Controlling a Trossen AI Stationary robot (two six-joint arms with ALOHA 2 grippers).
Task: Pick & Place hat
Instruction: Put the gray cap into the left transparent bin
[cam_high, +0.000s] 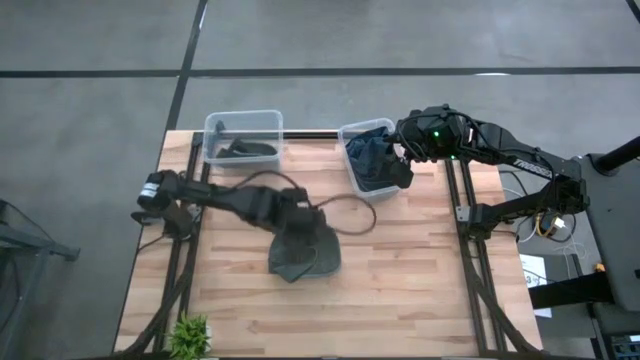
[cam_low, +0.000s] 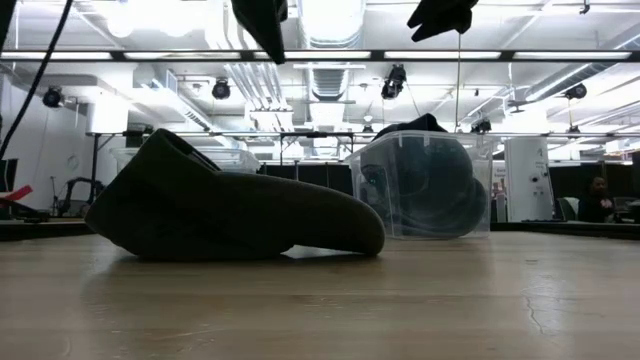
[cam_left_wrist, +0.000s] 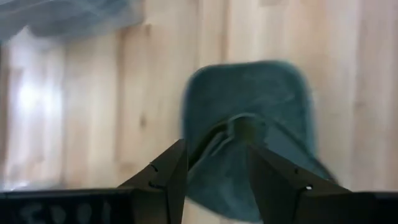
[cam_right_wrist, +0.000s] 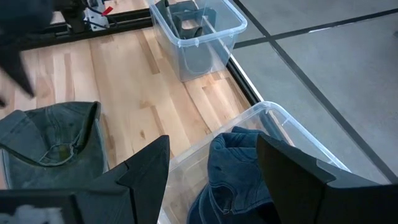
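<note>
On the wooden table (cam_high: 420, 260), the hat (cam_high: 305, 252) lies directly beneath the left gripper (cam_left_wrist: 216, 171), fingers partly open.

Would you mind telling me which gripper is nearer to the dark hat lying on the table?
The left. The left gripper hangs open directly above the hat, clear of it. The right gripper is open over the clear bin of blue fabric at the table's far edge.

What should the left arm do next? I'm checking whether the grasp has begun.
Probably lower straight down: the left gripper hangs open above the dark green hat, which lies flat on the table, not yet gripped, crown between the fingers.
</note>
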